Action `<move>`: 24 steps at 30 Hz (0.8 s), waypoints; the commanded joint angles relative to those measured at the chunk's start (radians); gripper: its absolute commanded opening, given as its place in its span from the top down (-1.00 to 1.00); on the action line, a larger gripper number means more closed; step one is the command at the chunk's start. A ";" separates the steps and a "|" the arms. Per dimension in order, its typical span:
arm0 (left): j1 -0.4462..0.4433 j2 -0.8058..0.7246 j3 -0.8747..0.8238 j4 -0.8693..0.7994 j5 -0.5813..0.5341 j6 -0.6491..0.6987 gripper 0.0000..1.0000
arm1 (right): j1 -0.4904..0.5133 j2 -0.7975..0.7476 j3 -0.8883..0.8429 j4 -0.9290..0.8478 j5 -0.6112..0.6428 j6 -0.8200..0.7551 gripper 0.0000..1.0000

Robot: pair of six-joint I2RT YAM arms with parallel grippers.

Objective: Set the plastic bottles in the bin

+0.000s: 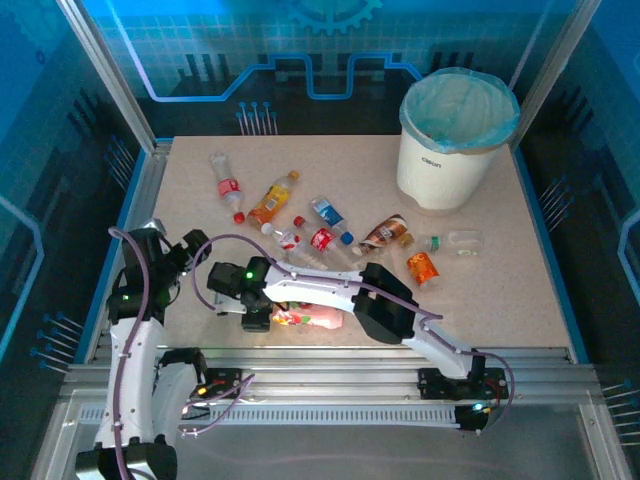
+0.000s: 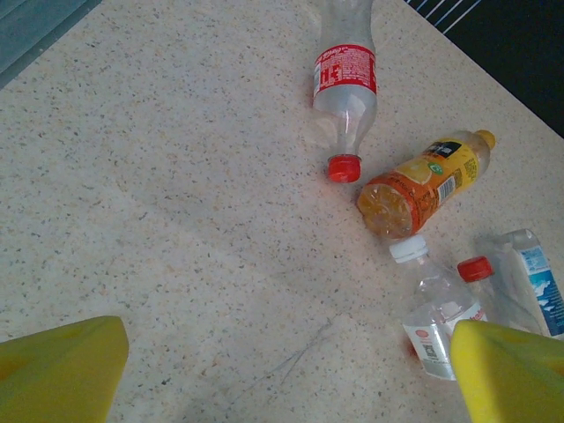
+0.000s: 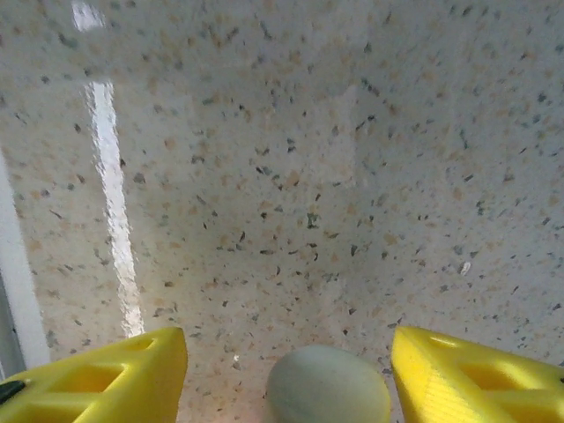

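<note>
Several plastic bottles lie across the middle of the table: a clear one with a red label [image 1: 228, 185], an orange one [image 1: 273, 197], a blue-labelled one [image 1: 330, 215], a brown one [image 1: 385, 232] and a small orange one [image 1: 422, 268]. A pink bottle [image 1: 312, 318] lies near the front edge. My right gripper [image 1: 258, 318] is at its left end. In the right wrist view that gripper [image 3: 289, 357] is open, its yellow fingers either side of the bottle's pale cap [image 3: 328, 389] with gaps showing. My left gripper [image 2: 289, 352] is open over bare table. The bin [image 1: 455, 140] stands at the back right.
Ahead of the left gripper lie a clear red-labelled bottle [image 2: 345, 79], an orange bottle [image 2: 423, 181] and a small white-capped clear bottle [image 2: 436, 308]. A metal rail [image 1: 140, 200] runs along the table's left edge. The right arm [image 1: 390, 310] stretches leftward along the table's front.
</note>
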 commanded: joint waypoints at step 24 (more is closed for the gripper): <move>0.021 0.051 0.056 0.007 0.060 -0.004 -0.87 | -0.041 -0.287 -0.020 -0.066 -0.151 0.069 0.72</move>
